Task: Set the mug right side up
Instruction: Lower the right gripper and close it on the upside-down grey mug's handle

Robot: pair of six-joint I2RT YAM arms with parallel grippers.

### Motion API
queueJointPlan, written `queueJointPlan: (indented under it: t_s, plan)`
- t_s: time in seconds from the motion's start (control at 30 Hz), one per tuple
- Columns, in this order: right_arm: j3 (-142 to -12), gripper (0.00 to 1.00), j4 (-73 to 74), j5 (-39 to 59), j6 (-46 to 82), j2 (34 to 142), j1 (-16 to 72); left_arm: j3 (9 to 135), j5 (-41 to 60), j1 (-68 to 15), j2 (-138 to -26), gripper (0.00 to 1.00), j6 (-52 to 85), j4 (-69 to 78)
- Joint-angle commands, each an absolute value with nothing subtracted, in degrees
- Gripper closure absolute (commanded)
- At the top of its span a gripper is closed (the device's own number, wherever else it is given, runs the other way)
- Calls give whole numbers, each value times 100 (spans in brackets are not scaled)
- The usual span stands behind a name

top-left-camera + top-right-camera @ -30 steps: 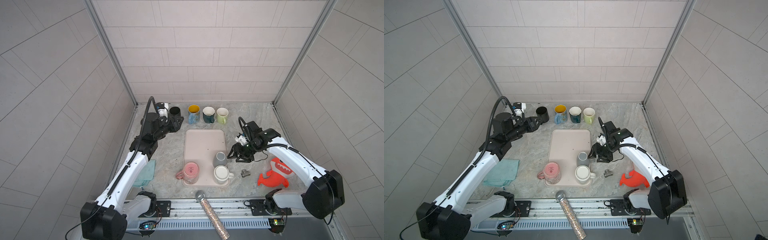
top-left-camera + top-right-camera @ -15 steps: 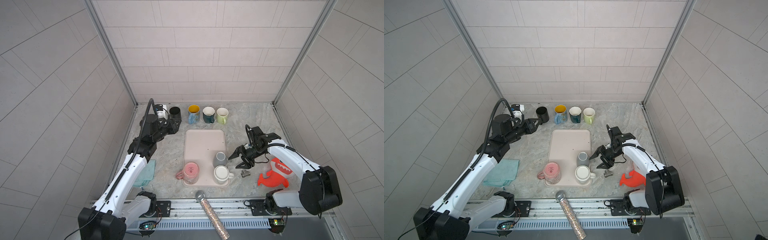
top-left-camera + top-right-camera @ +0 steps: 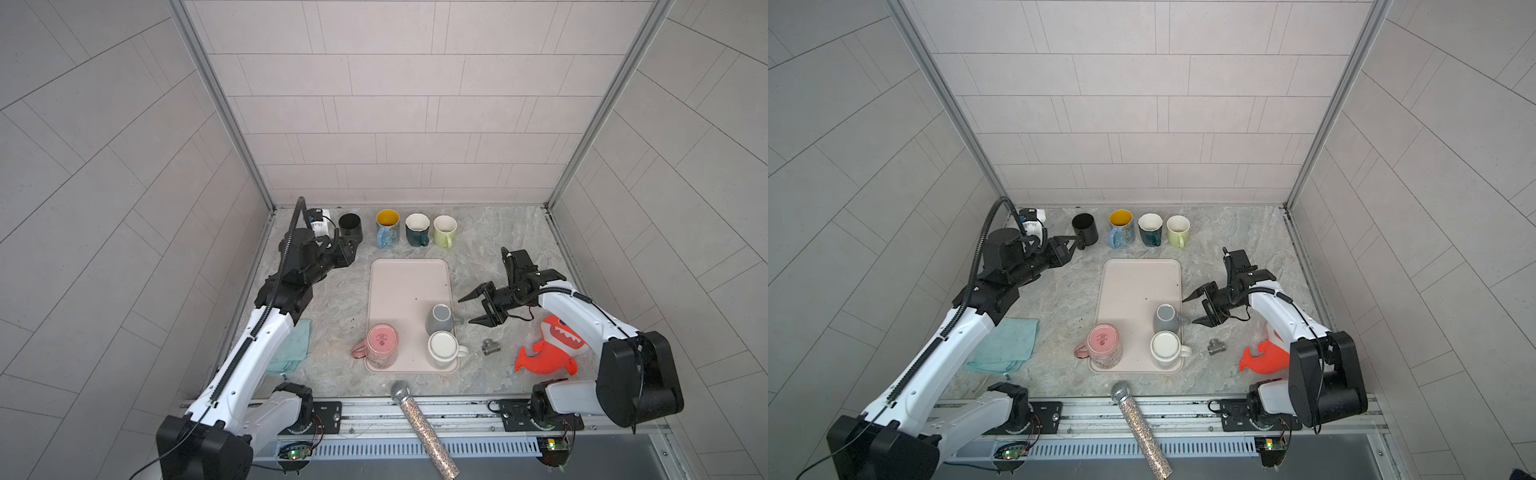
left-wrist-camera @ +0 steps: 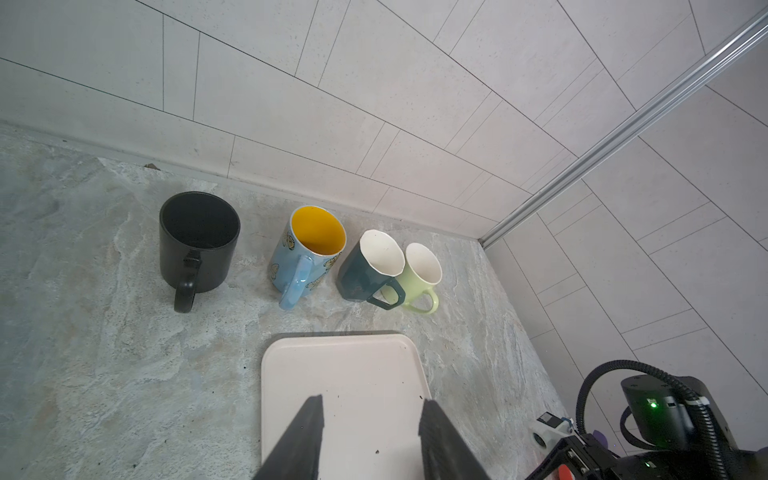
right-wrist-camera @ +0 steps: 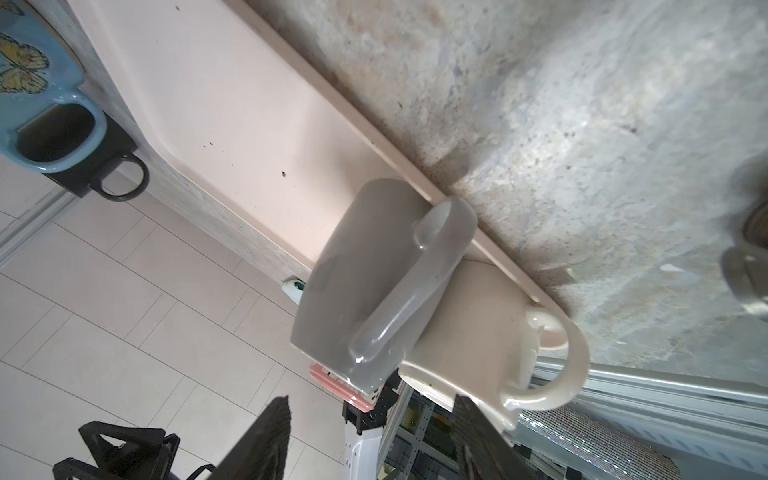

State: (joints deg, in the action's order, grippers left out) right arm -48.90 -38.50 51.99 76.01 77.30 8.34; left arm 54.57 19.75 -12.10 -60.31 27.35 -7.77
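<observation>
Squaring your wide-open, empty right gripper (image 3: 464, 311) on the upturned grey ceramic mug (image 3: 440, 319), straddle its body before you close.

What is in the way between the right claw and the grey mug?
Nothing visible. The open right claw faces the grey mug handle-side, with only bare table and the tray rim between. The white mug stands close beside the grey one, not between.
</observation>
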Motion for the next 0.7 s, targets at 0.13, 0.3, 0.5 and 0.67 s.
queueJointPlan:
  t_s: [0.13, 0.3, 0.5, 0.67]
  plan:
    - [-4661, 37, -3683, 5081, 8102, 7706, 833, 5449, 1873, -1160, -6025, 56, 2676, -844]
    - [-4309, 37, -3396, 5000, 8372, 7653, 933, 5397, 1868, -1160, -6018, 56, 2734, -773]
    - [-4087, 37, -2707, 4966, 8798, 7779, 1081, 5388, 1854, -1161, -6016, 56, 2725, -796]
    - [-4111, 37, -2283, 4942, 9045, 7961, 1169, 5392, 1838, -1160, -6025, 56, 2716, -809]
